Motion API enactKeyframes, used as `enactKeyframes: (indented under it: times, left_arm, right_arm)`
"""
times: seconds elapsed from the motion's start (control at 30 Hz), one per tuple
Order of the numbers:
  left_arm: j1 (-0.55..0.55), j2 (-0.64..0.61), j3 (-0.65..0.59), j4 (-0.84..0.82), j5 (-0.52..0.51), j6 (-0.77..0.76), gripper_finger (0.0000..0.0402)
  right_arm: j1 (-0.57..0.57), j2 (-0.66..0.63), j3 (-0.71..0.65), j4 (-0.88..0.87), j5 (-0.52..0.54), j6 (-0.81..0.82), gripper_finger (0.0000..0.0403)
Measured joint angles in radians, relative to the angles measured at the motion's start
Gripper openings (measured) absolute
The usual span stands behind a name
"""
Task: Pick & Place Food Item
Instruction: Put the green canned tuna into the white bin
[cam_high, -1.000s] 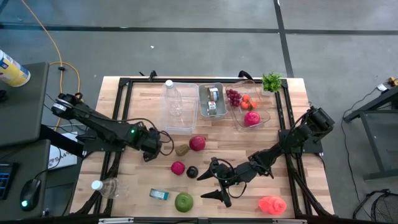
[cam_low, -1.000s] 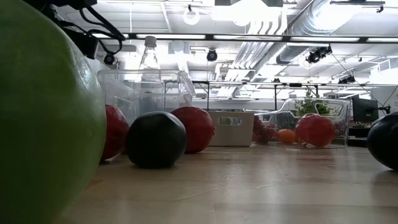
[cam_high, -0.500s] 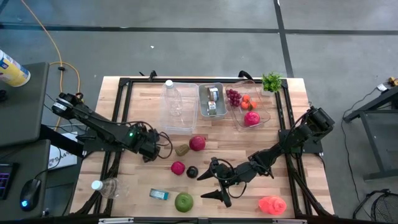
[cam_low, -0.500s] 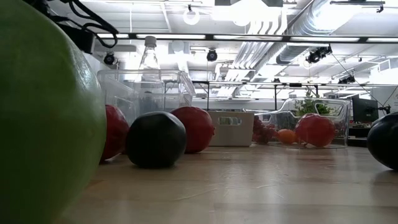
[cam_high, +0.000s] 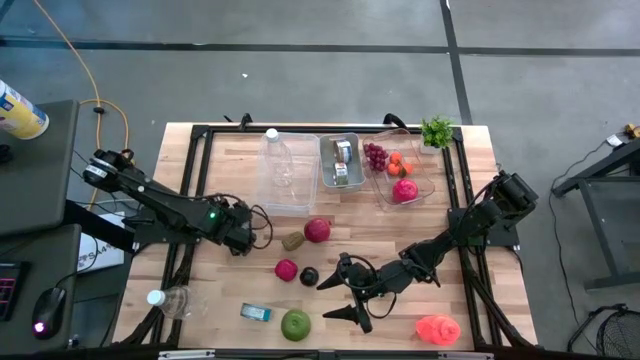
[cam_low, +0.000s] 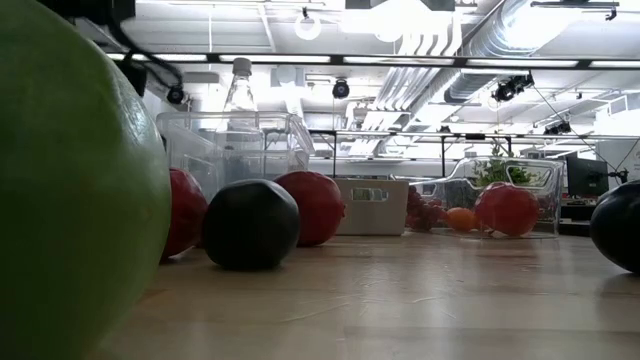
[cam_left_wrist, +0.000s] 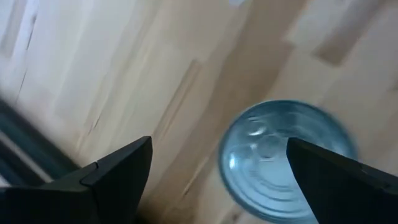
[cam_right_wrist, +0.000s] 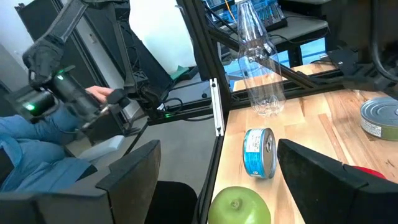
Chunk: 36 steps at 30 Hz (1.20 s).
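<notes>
My left gripper (cam_high: 240, 243) hovers open over the table's left part, pointing steeply down. In the left wrist view a round silver tin (cam_left_wrist: 283, 158) lies on the wood below, seen between the two fingers and apart from them. My right gripper (cam_high: 335, 302) stands open and level near the front. It faces the green apple (cam_high: 295, 324) and the blue can (cam_high: 256, 313) and touches nothing. A brown fruit (cam_high: 292, 240), a red fruit (cam_high: 318, 230), a pink-red ball (cam_high: 287, 270) and a dark plum (cam_high: 309, 276) rest on the table.
At the far edge stand a clear bin (cam_high: 285, 190) with a bottle, a metal tray (cam_high: 340, 160) and a clear box of fruit (cam_high: 402, 180). A green herb (cam_high: 437, 130) sits at the far right. A plastic bottle (cam_high: 170, 300) stands front left, a pink item (cam_high: 437, 328) front right.
My left gripper has rolled and tipped a little above the tin, its fingers still open.
</notes>
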<state>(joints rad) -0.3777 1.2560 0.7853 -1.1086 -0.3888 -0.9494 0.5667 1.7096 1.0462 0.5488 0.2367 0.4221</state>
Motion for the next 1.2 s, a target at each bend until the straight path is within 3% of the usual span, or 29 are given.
enactKeyframes:
  times: [0.27, 0.77, 0.93, 1.2]
  left_arm:
    - [0.060, -0.003, -0.129, 0.004, 0.059, -0.059, 0.0361]
    - [0.168, -0.004, -0.151, 0.042, 0.200, -0.024, 0.0350]
    - [0.167, -0.003, -0.153, 0.062, 0.212, -0.020, 0.0296]
    - [0.166, -0.002, -0.153, 0.085, 0.223, -0.019, 0.0143]
  right_arm:
    - [0.000, 0.000, 0.000, 0.000, 0.000, 0.000, 0.0311]
    - [0.000, 0.000, 0.000, 0.000, 0.000, 0.010, 0.0311]
    - [0.000, 0.000, 0.000, 0.000, 0.000, 0.022, 0.0311]
    - [0.000, 0.000, 0.000, 0.000, 0.000, 0.022, 0.0311]
